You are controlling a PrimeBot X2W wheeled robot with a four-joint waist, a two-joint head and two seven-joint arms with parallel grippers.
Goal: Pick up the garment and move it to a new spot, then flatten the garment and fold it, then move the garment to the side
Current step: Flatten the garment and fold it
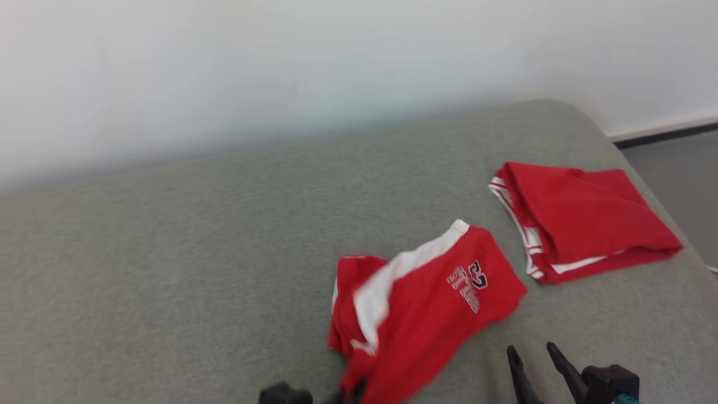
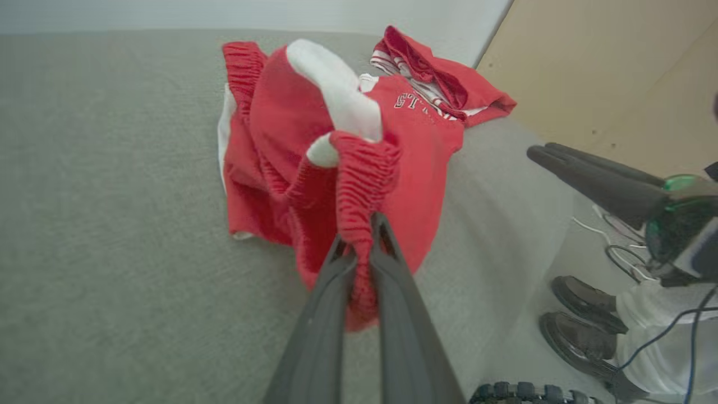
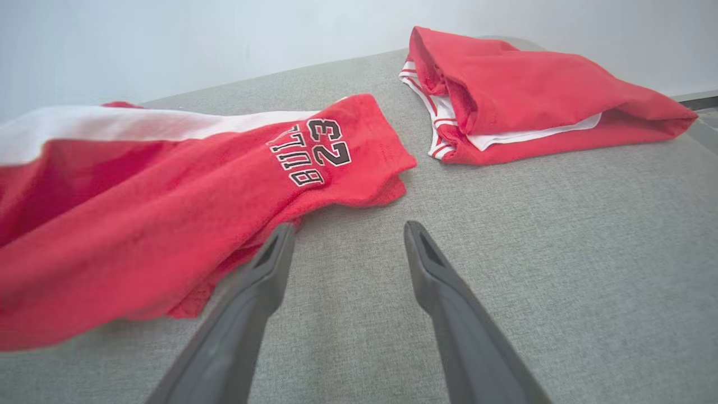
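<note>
The garment (image 1: pixel 432 303) is a pair of red shorts with a white side stripe and the print "BULLS 23". It lies crumpled on the grey cushioned surface (image 1: pixel 196 252), its near end lifted. My left gripper (image 2: pixel 359 230) is shut on the gathered elastic waistband of the garment (image 2: pixel 280 129). To the right, my right gripper (image 1: pixel 532 348) stands open and holds nothing. In the right wrist view the right gripper (image 3: pixel 349 230) hovers just short of the printed leg hem of the garment (image 3: pixel 140 224), its left finger close to the cloth.
A second red piece of clothing (image 1: pixel 583 219), folded, with white trim, lies at the back right near the surface's rounded edge. Beyond that edge is floor (image 1: pixel 684 168). A person's dark shoes (image 2: pixel 583 303) and cables (image 2: pixel 622 247) are on the floor, and a beige panel (image 2: pixel 606 67) stands behind.
</note>
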